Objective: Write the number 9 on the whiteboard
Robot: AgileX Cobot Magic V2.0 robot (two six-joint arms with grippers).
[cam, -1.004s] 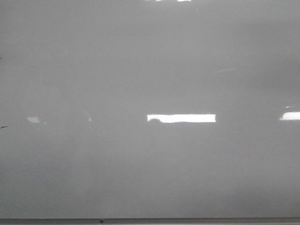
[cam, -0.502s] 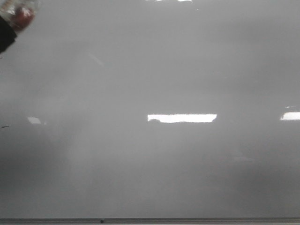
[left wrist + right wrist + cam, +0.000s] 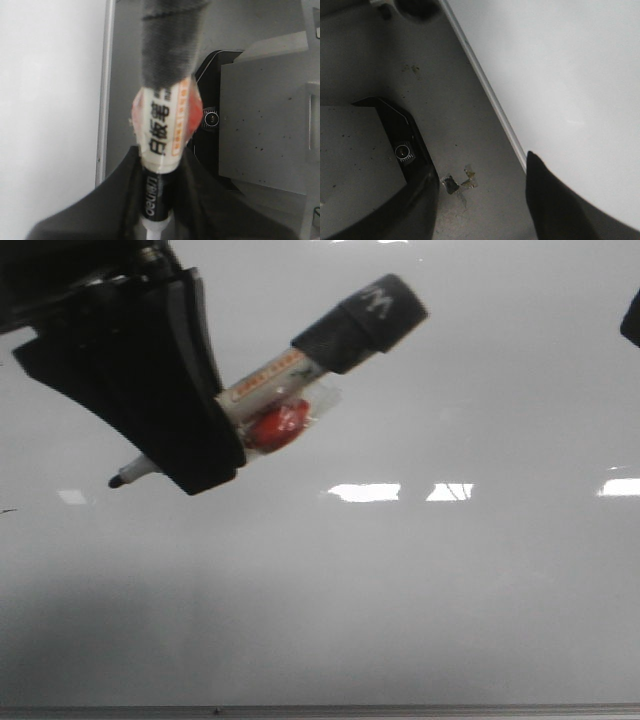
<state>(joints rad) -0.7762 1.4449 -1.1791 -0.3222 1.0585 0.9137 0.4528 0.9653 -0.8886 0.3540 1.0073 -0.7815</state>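
Note:
The whiteboard (image 3: 400, 600) fills the front view, glossy and pale grey, with no number 9 on it. My left gripper (image 3: 200, 455) is at the upper left, shut on a whiteboard marker (image 3: 270, 380). The marker slants, its black end (image 3: 365, 320) up right and its dark tip (image 3: 115, 481) down left, close to the board; I cannot tell whether it touches. A red lump under clear tape (image 3: 275, 428) sticks to its barrel. In the left wrist view the gripper (image 3: 157, 200) grips the marker (image 3: 167, 125) beside the board (image 3: 50, 100). My right gripper (image 3: 480, 200) is open and empty.
A thin grey metal edge strip (image 3: 320, 709) borders the board and also shows in the wrist views (image 3: 103, 100) (image 3: 485, 85). Bright light reflections (image 3: 365, 492) lie on the board. A black camera mount (image 3: 402, 151) and tape scraps (image 3: 460, 182) sit on the grey surface. A dark part of the right arm (image 3: 632, 320) is at the right edge.
My left gripper with the marker has come into the front view from the upper left and now covers that corner. A dark part has appeared at the right edge.

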